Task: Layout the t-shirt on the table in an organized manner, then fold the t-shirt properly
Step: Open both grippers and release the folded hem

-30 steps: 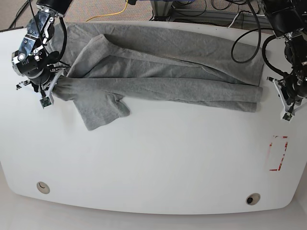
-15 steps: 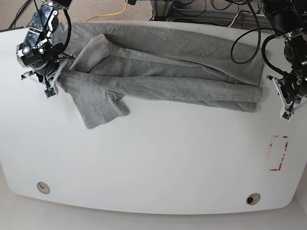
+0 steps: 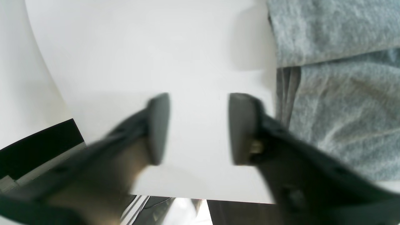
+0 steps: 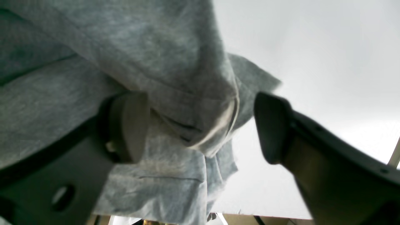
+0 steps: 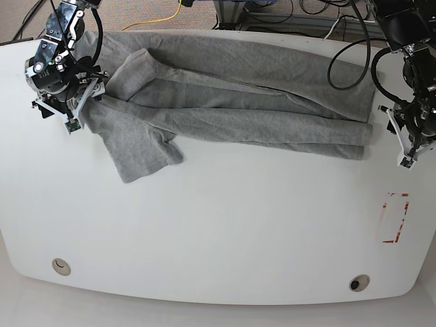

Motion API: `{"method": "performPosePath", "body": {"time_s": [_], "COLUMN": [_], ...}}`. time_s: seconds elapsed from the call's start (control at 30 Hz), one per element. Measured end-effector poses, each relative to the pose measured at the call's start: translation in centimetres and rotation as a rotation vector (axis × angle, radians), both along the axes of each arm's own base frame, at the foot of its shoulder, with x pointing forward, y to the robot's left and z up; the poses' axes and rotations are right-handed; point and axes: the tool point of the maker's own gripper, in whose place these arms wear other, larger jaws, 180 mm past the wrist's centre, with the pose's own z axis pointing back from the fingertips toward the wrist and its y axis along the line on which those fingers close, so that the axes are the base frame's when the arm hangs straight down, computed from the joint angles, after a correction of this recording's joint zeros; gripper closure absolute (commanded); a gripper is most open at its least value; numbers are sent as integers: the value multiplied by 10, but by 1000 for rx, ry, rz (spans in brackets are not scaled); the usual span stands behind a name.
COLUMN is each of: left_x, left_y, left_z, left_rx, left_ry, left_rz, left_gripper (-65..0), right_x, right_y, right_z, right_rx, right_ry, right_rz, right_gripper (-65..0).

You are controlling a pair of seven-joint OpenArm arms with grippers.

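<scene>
The heather-grey t-shirt [image 5: 238,102] lies folded lengthwise across the far half of the white table [image 5: 225,225], one sleeve sticking out toward the front left. My right gripper [image 5: 71,105] sits at the shirt's left end. In the right wrist view it [image 4: 200,125] is open wide, and a bunched fold of t-shirt [image 4: 156,47] hangs loose between its fingers. My left gripper [image 5: 403,146] stands just off the shirt's right end. In the left wrist view it [image 3: 199,128] is open over bare table [image 3: 156,47], with the t-shirt [image 3: 343,109] beside its right finger.
A red dashed-rectangle marking [image 5: 395,218] is near the right edge. Two round grommet holes [image 5: 61,266] [image 5: 359,282] sit near the front edge. Cables [image 5: 340,20] and equipment lie beyond the back edge.
Both grippers have opened, and the right one has let go of the shirt. The right gripper first carried the shirt's left end toward the far edge; the left gripper barely shifted.
</scene>
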Motion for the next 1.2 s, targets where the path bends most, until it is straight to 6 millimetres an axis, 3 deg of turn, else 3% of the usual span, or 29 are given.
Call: {"method": "performPosePath", "body": {"time_s": [0.07,0.3,0.47,0.6,0.87,1.2], "left_x": [4,41,65,78,94,96], "left_y": [0,2,1,-5,-16,-29], "left_z": [4,41,68,83,102,94], "left_rx": [3,7,1,-31,-80,-117], "left_ry": [-8,-114,-198,-251,-323,-319], "left_rz": [4,14,11,-2,-31,-41], "left_gripper": [-372,-372,-372,-372,-372,-372], "right_x": [0,8,45,63,106,141], "right_y": [-6,-41,-34,-32,-19,13], "right_z": [5,33,58,66,55,11], "right_rx": [-4,-74,-53,-44,62,207], "right_ry": [-17,-81,-208,-241,-240,-164], "right_rz": [-22,-113,-83,-82,-64,-1], "right_gripper": [-650,-650,-650,-650,-650,-650]}}
